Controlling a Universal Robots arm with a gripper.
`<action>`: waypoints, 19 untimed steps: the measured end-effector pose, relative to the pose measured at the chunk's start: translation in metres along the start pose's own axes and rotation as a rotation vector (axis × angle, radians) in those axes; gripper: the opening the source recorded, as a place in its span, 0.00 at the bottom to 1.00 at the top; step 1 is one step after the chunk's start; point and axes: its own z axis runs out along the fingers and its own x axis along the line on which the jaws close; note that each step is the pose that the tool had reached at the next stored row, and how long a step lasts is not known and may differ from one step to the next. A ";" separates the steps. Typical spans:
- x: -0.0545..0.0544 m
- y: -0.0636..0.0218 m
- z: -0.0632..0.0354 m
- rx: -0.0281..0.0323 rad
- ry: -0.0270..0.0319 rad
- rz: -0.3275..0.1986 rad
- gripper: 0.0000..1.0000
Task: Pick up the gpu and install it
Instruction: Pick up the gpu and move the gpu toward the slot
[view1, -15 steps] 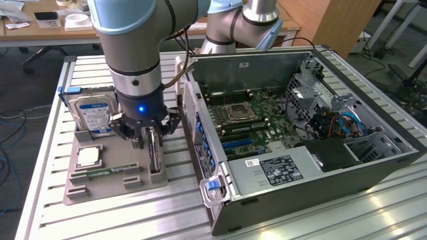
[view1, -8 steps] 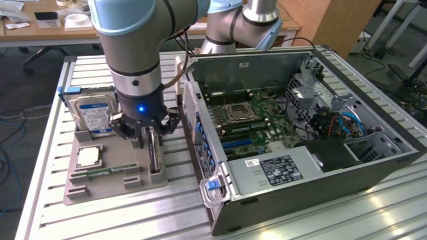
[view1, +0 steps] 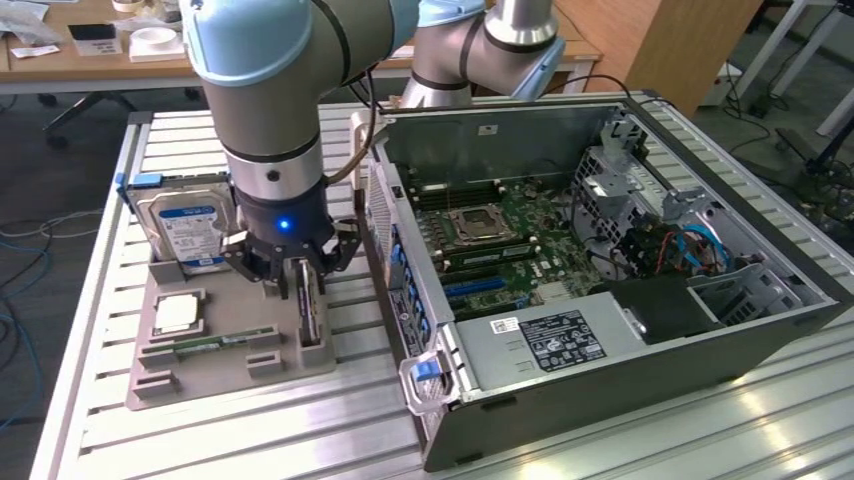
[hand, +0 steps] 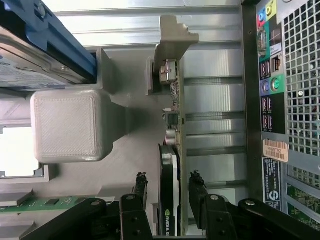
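Gpu (hand: 172, 165): stands on its long edge in a narrow slot of the grey holder (view1: 227, 375), on the holder's side nearest the computer case (view1: 747, 320); carries the black cooler on the face turned away from that case and shows the thin green board edge on the face toward it. Not lifted, seated in the slot with its lower edge down in the holder. Gripper (view1: 296, 282): hangs straight above the card from the arm (view1: 267, 90), lowered around its upper part. Fingers (hand: 141, 187): spread apart, one on each side of the card, with a gap showing between each finger and the card's faces in the wrist view, so gripping nothing. Hard drive (view1: 187, 228): blue-and-white label, upright at the holder's far end, to the exterior view's left of the gripper. Processor chip (view1: 176, 313): flat in a square recess of the holder, nearer the camera than the drive. Memory stick (view1: 214, 345): narrow and green, lying in a low slot just beyond that recess toward the camera. Computer case: on its side with the panel off, motherboard (view1: 494, 250) exposed, just beside the holder on the exterior view's right. Counter (view1: 667, 440): slatted metal, carrying both holder and case.
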 end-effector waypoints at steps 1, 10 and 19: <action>0.000 0.0000 0.0010 -0.0001 0.0000 0.000 0.47; 0.000 0.0000 0.0010 -0.0001 0.0001 0.000 0.46; -0.002 0.0002 0.0012 -0.0002 -0.0001 0.000 0.39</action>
